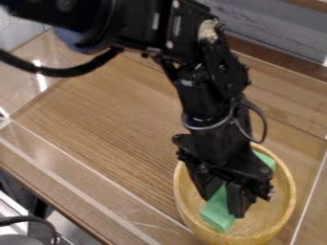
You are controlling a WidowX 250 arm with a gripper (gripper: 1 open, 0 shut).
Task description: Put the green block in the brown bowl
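Where visible, wood-grain table (90,115).

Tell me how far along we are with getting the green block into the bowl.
Pickup and carry look done: the gripper holds the green block over the brown bowl, its lower end down inside the rim. Whether it touches the bottom is unclear. Left: open the gripper to release it and pull the arm clear.
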